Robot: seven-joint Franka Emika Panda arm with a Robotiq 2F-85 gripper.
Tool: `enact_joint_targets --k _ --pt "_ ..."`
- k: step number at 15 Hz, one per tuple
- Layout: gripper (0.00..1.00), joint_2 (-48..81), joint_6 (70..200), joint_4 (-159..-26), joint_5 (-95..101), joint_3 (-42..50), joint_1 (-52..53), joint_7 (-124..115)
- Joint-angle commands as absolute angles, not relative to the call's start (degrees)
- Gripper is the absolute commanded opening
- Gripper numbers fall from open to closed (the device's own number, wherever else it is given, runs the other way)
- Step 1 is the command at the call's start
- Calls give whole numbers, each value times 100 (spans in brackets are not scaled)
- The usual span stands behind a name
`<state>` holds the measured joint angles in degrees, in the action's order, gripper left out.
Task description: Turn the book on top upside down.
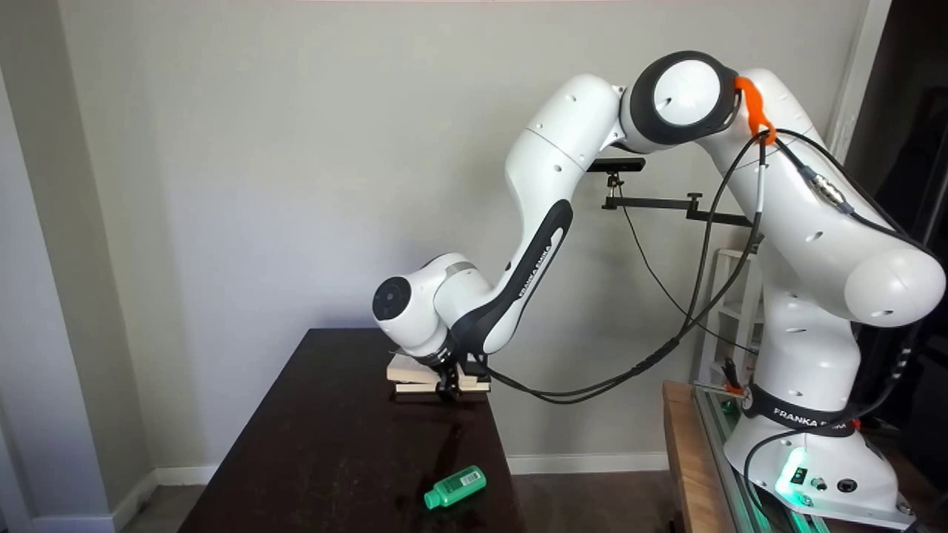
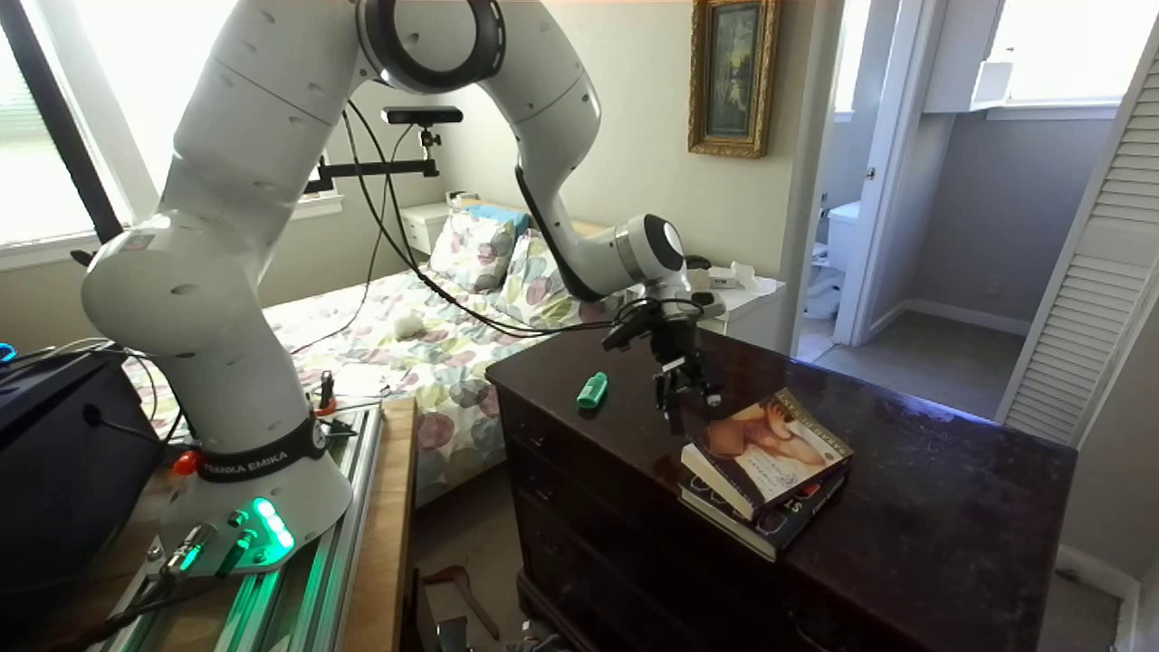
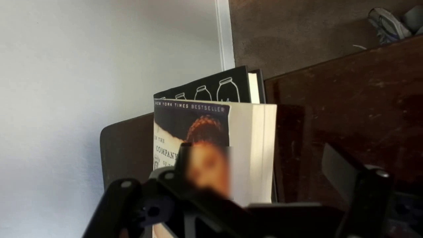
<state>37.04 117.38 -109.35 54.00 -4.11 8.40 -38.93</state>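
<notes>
In an exterior view, here's the white arm point(image 1: 552, 159) bent over from the right, its tool point(image 1: 447, 389) down at the far end of the dark counter point(image 1: 333, 459). Right behind the tool sits the book on top point(image 1: 407, 370), resting on a lower book point(image 1: 418, 388), pale page edges showing. Nearer, well apart from the pair, a green bottle point(image 1: 455, 486) lies on its side.

In an exterior view, there's the book on top, picture side up, slightly askew on the lower book by the counter's near edge. The tool hangs near its left end; the bottle lies farther left.

Down to the wrist view, and the tool is spread wide! One of its fingers point(image 3: 340, 172) stands off to the right with the counter behind it, the other in front of the picture cover; whether either touches the book on top, it's impossible to tell. The lower book pokes out past the far end, white jar drawings showing.
</notes>
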Motion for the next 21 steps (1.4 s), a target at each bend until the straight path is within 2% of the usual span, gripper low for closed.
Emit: enact_joint_targets --k 1,7,8,9,14,17,20,21 --pt "100 3815 12151 -11005 5418 -215 939 -4062" --pt "100 3926 12462 -11022 5794 117 1103 -4426" --pt "77 3927 12457 -11025 5826 148 1116 -4454" --pt "74 3928 12455 -11027 5830 159 1113 -4464" --pt "36 3923 12386 -11023 5869 182 1096 -4472" --pt "18 3891 12354 -11027 5796 153 1050 -4410" --pt "12 3593 12262 -11090 5123 -106 826 -3869" --pt "7 3441 12233 -11107 4853 -178 751 -3652"
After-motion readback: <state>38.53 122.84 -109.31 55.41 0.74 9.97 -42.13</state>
